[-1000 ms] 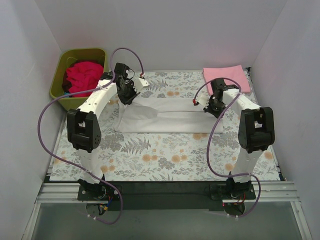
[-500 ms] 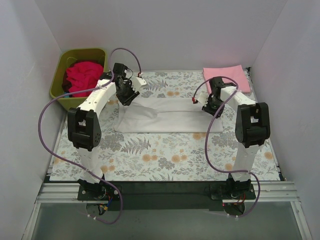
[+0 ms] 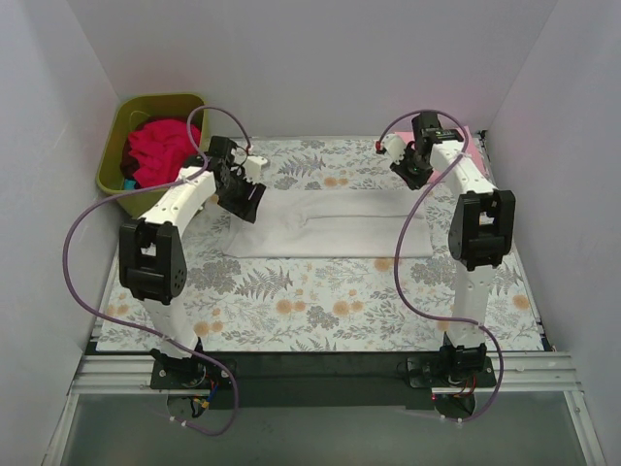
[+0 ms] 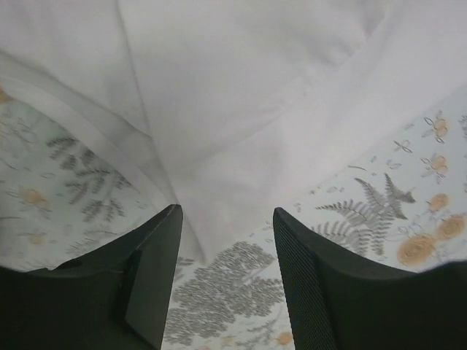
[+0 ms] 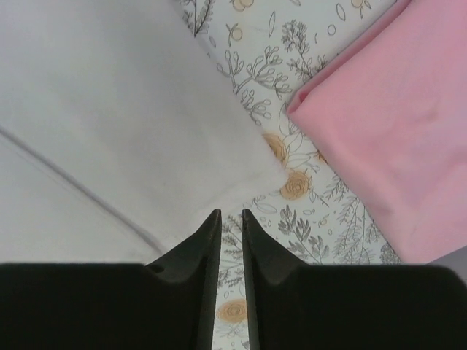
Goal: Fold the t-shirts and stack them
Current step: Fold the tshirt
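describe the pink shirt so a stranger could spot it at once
Start at the floral sheet and go to its far right corner. The pink t-shirt lies flat there, just past the right end of the white t-shirt and not touching it. It is the only pink cloth; the red shirts sit in the green tub at far left.

walls (image 3: pixel 291 58): plain pale grey, three sides | white t-shirt: right under left pincer (image 3: pixel 245 201) | green tub (image 3: pixel 107 165): near, to its left | light: soft, flat
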You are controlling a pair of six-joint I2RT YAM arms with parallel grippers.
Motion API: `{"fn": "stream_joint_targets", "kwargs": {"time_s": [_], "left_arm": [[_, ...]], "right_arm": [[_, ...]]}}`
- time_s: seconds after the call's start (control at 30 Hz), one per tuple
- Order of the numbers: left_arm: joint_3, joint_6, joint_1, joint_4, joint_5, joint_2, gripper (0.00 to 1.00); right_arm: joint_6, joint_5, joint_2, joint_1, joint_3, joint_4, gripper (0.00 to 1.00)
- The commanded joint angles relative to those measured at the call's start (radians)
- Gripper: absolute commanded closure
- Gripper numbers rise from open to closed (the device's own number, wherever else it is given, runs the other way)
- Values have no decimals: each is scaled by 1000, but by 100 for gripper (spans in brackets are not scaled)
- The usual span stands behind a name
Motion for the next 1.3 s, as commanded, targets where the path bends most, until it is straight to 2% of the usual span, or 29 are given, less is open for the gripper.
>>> {"fn": "stream_joint_targets", "kwargs": {"time_s": [0.0, 0.17, 0.33, 0.47, 0.6, 0.7, 0.8, 0.83, 0.87, 0.9, 0.97, 1.07, 1.27], "left_arm": [[-109, -153, -7, 29, 76, -91, 48], [-192, -245, -15, 63, 64, -76, 51], [-207, -286, -16, 77, 6, -24, 51], [-204, -305, -16, 90, -78, 33, 52], [-163, -290, -15, 107, -161, 116, 54], [-42, -263, -7, 97, -206, 222, 55], [188, -237, 14, 78, -227, 358, 56], [255, -237, 33, 72, -227, 389, 56], [435, -246, 40, 54, -223, 459, 55], [517, -253, 48, 10, -186, 485, 54], [674, -269, 57, -12, -171, 504, 52], [635, -292, 56, 21, -111, 434, 50], [287, -397, 5, 69, 41, 240, 49]], "right_arm": [[92, -63, 87, 8, 95, -46, 77], [107, -50, 171, 12, 158, -41, 82], [84, -23, 181, 11, 90, -40, 85], [60, -9, 130, 12, -50, -18, 86], [41, -6, 38, 12, -279, 3, 86], [34, -14, -68, 20, -419, 13, 87], [32, -47, -222, 69, -619, -6, 87], [26, -114, -272, 92, -706, -68, 86], [21, -160, -372, 121, -736, -99, 86], [26, -205, -422, 174, -756, -136, 85], [47, -291, -531, 203, -757, -174, 81], [83, -278, -536, 197, -655, -190, 80], [92, -222, -366, 155, -552, -159, 84]]}}
